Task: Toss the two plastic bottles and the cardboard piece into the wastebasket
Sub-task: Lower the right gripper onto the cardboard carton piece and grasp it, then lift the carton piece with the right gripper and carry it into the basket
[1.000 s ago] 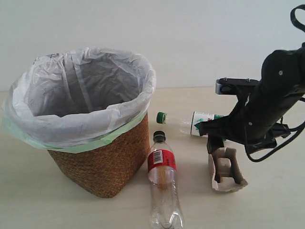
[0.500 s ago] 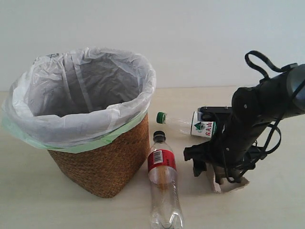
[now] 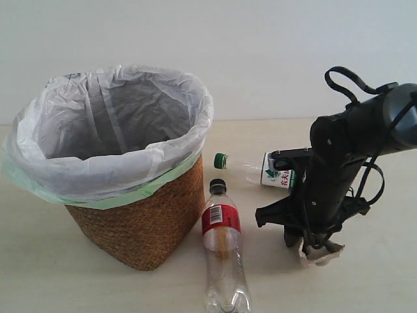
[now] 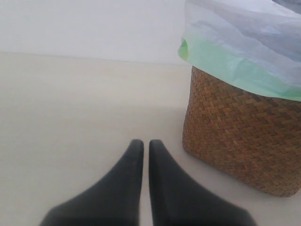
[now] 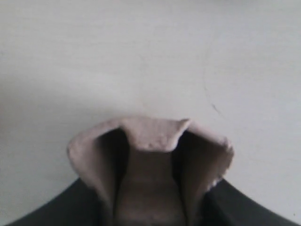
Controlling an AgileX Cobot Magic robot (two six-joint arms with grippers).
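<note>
Beige tabletop [image 3: 371,287]: right claw [image 5: 150,197] clamped on cardboard piece [image 5: 150,155], piece pinched between 2 fingers.

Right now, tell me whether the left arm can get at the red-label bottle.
Probably not directly. The left gripper, jaws shut, seems to sit on the opposite side of the wastebasket from the red-label bottle, so the basket blocks a straight path. It would likely have to go over or around.
</note>
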